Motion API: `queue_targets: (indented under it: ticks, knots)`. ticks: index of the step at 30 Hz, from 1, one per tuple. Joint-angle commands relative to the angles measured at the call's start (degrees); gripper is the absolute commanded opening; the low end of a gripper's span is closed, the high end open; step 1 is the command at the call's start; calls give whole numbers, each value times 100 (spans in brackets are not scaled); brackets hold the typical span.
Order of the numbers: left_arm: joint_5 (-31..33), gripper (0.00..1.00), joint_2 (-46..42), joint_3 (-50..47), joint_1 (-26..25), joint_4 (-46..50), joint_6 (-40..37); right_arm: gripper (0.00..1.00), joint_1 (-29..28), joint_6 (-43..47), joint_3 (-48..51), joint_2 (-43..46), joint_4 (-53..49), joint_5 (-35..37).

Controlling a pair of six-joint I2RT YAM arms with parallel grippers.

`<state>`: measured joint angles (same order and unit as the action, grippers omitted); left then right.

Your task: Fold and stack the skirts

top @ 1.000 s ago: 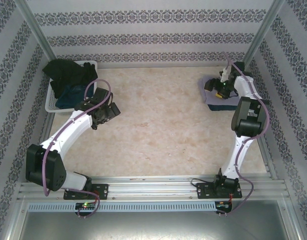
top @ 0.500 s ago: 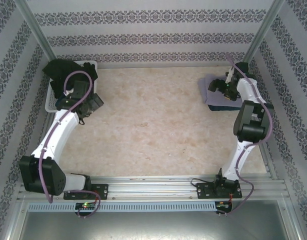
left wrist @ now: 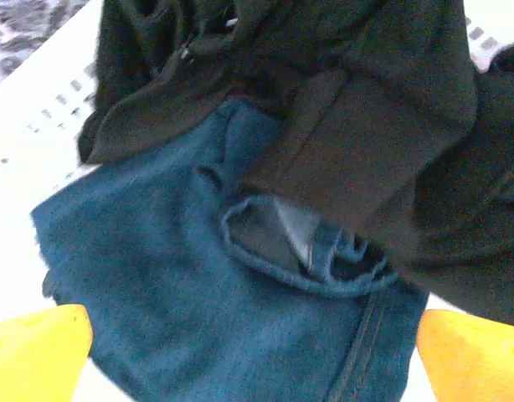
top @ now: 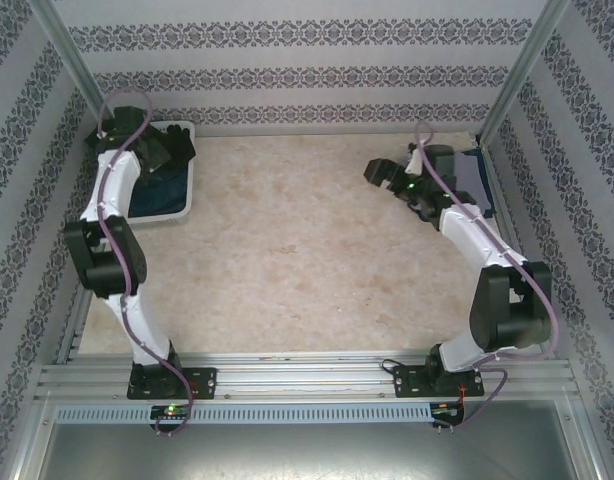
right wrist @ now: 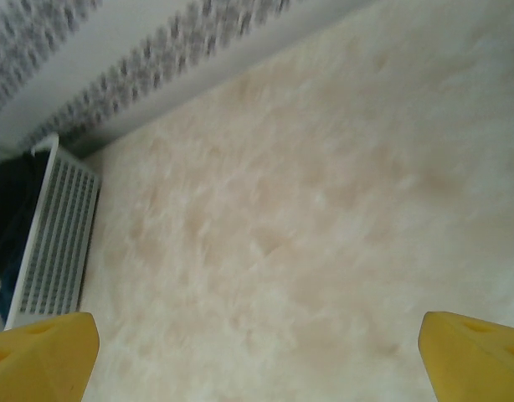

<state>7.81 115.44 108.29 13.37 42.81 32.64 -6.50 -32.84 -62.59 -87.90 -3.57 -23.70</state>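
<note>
Denim skirt (left wrist: pixel 156 276) beneath splayed left gripper (left wrist: pixel 255 352)

Black skirt (left wrist: pixel 366 126) cut off at top and right edges, denim skirt (left wrist: pixel 156 276) partly under it, folded skirts (top: pixel 476 178) mostly behind right arm (top: pixel 467 225), basket (right wrist: pixel 52 243) cropped at left, blurred.

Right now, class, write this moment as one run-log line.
left gripper: open, above basket | basket: black skirt overlapping denim skirt | right gripper: open, empty, over bare table
</note>
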Motion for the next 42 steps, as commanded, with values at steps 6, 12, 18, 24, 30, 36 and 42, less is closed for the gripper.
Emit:
queue_targets:
  ticks: [6,12,18,24,30,36,42]
  knots:
    - [-1306,100,3306,4792,338,1715,-155,98,-836,-48,-382,-79,218,143]
    - [-2787,82,3808,4499,443,731,595,98,-944,22,-564,-206,48,165]
    - [-2956,25,3719,4562,430,824,368,98,-949,-62,-575,-307,32,224]
    - [-2649,0,2836,4505,425,948,-164,98,-946,-140,-529,-283,58,347]
    - [-2694,0,1424,4266,332,959,-564,98,-948,-276,-428,-220,145,576]
    - [-2782,0,-169,2968,-501,924,-816,98,-868,-915,-2,-8,689,1377]
    - [-2437,0,-1716,646,-2395,-409,-813,98,-801,-659,-80,226,365,1994]
